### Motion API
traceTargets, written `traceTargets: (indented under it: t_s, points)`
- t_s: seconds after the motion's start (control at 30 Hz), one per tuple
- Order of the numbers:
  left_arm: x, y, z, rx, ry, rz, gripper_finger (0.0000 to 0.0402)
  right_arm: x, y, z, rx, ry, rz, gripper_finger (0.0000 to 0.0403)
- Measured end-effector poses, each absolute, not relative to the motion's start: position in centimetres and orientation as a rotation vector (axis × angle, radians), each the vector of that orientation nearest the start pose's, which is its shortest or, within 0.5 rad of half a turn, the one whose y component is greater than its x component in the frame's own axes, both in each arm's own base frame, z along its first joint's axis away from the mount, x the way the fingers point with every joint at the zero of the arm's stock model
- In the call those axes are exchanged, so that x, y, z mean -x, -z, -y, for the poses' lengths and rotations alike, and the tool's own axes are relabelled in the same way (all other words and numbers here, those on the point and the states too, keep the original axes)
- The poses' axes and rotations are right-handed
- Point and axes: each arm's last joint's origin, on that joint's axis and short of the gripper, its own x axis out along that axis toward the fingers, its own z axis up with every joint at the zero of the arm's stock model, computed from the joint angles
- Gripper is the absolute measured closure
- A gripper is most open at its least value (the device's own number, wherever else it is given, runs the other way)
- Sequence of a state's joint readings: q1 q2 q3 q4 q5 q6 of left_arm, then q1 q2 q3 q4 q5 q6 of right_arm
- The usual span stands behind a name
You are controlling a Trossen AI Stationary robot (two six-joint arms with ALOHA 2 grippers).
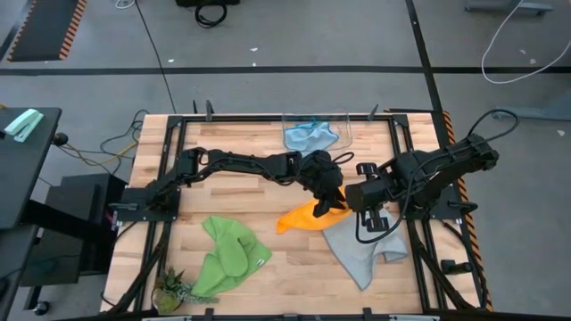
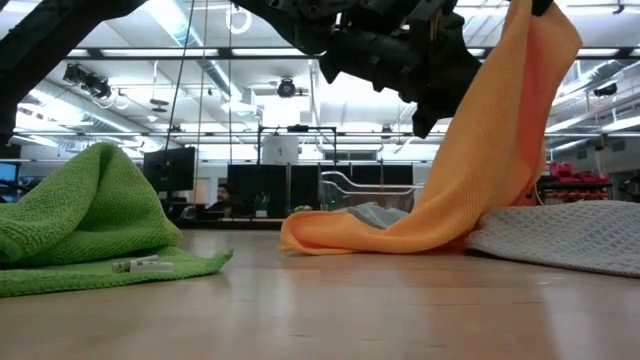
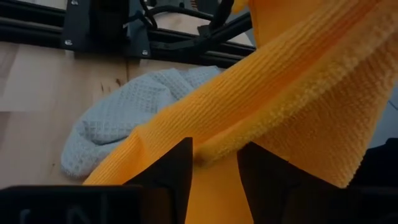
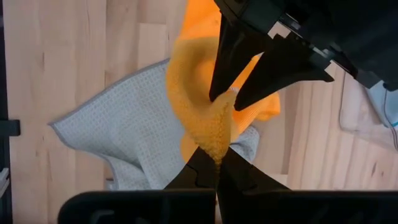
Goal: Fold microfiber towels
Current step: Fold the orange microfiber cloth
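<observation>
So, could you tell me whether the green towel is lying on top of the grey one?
No, the green towel lies apart on bare wood, well clear of the grey towel.

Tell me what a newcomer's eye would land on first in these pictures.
The orange towel stands out: the right hand pinches it and holds it up over the table's right-centre, its lower end trailing onto the wood. The left hand, close to the right hand, is closing around the towel but not yet gripping it. The grey towel lies crumpled just below it, the green towel heaped front left.

Orange towel (image 3: 292, 106) between left gripper (image 3: 214, 171) fingers
</observation>
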State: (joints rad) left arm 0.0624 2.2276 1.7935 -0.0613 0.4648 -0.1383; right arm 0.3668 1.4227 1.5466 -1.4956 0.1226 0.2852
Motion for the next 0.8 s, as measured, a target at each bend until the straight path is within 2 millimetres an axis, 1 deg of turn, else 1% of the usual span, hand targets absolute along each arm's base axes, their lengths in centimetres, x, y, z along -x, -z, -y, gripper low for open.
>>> traceTargets:
  t_s: [0.07,0.13,0.27,0.33,0.47,0.57,0.67,0.8]
  points:
    - [-51.1,-21.9,-1.9,0.262,0.354,-0.51,0.0284,-22.1,-36.0,-8.1,0.092,-0.013,-1.342,0.0403]
    - [-51.1,-21.9,-1.9,0.259,0.346,-0.509,0.0305,-22.1,-36.0,-8.1,0.09,-0.01,-1.342,0.0403]
    - [-51.1,-21.9,-2.3,0.259,0.327,-0.509,0.0371,-22.2,-36.0,-8.1,0.09,0.003,-1.339,0.0403]
    - [-51.1,-21.9,-2.4,0.265,0.305,-0.51,0.039,-22.1,-36.0,-8.1,0.091,0.009,-1.338,0.0403]
    - [-51.1,-21.9,-2.6,0.257,0.259,-0.51,0.0387,-22.0,-36.0,-8.0,0.082,0.051,-1.342,0.0403]
    - [-51.1,-21.8,-2.9,0.256,0.216,-0.513,0.0394,-21.8,-35.9,-7.9,0.077,0.1,-1.359,0.0403]
    - [-51.1,-21.8,-3.7,0.278,0.166,-0.514,0.0394,-21.6,-36.0,-7.7,0.053,0.141,-1.366,0.0403]
    - [-50.6,-22.6,-4.7,0.283,0.092,-0.524,0.0396,-21.2,-36.2,-7.7,0.024,0.173,-1.361,0.0403]
